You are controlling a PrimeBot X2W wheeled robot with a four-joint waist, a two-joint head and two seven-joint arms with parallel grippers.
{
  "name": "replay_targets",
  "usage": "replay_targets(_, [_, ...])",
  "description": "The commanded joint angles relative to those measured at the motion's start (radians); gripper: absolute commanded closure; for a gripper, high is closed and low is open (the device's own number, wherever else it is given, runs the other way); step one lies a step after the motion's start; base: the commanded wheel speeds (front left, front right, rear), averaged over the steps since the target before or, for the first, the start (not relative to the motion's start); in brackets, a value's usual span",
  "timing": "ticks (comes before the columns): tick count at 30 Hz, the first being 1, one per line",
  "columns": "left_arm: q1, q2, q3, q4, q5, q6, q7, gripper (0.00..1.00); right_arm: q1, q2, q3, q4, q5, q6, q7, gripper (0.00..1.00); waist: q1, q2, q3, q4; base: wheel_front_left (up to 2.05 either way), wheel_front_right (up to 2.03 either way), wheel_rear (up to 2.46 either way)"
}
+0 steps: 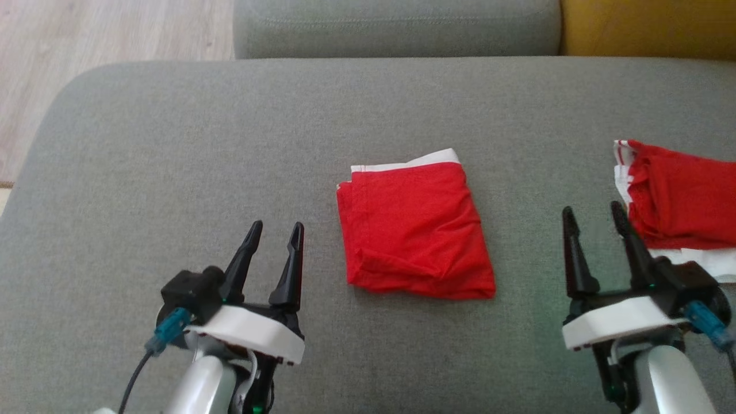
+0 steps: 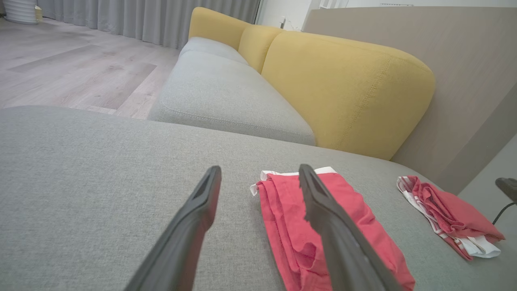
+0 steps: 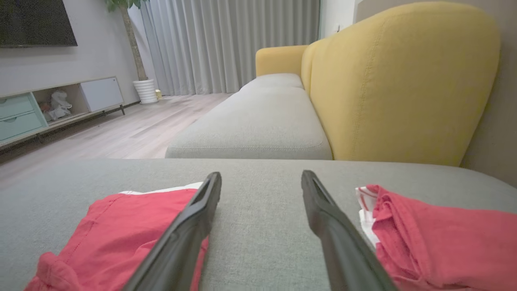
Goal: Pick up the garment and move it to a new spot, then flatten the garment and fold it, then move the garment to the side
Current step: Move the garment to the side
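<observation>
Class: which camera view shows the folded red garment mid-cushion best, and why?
The head view: the folded red garment lies whole and uncovered, seen from above. In the left wrist view the left gripper crosses it; in the right wrist view the right gripper and frame edge cut it off.

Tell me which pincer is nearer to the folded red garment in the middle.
Left. The left pincer sits just left of the folded garment; the right pincer stands farther off on its right, beside the second garment.
</observation>
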Motion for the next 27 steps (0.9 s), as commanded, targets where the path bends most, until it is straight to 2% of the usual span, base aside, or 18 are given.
replay_targets(1, [-0.053, 0.003, 0.038, -0.041, -0.003, 0.002, -0.012, 0.0, -0.03, 0.0, 0.04, -0.033, 0.014, -0.001, 0.016, 0.0, 0.0, 0.0, 0.02, 0.01, 0.0, 0.0, 0.0])
replay_targets(5, [-0.068, 0.003, 0.032, -0.041, -0.004, -0.003, -0.012, 0.0, -0.07, 0.001, 0.081, 0.008, 0.101, -0.001, 0.062, 0.0, 0.0, 0.0, 0.056, 0.026, 0.0, 0.0, 0.0])
replay_targets(10, [-0.086, 0.003, 0.014, -0.033, -0.007, -0.01, -0.012, 0.0, -0.136, 0.001, 0.145, 0.127, 0.2, -0.001, 0.128, 0.0, 0.0, 0.0, 0.091, 0.054, 0.0, 0.0, 0.0])
replay_targets(13, [-0.098, 0.003, 0.006, -0.028, -0.012, -0.012, -0.012, 0.0, -0.182, 0.001, 0.182, 0.21, 0.2, -0.001, 0.135, 0.0, 0.0, 0.0, 0.104, 0.072, 0.0, 0.0, 0.0])
replay_targets(19, [-0.111, 0.003, -0.011, -0.022, -0.019, -0.009, -0.012, 0.0, -0.264, 0.001, 0.192, 0.382, 0.242, -0.001, 0.134, 0.0, 0.0, 0.0, 0.118, 0.108, 0.0, 0.0, 0.0])
replay_targets(27, [-0.114, 0.003, -0.01, -0.021, -0.02, -0.008, -0.012, 0.0, -0.344, 0.001, 0.244, 0.527, 0.253, -0.001, 0.133, 0.0, 0.0, 0.0, 0.126, 0.119, 0.0, 0.0, 0.0])
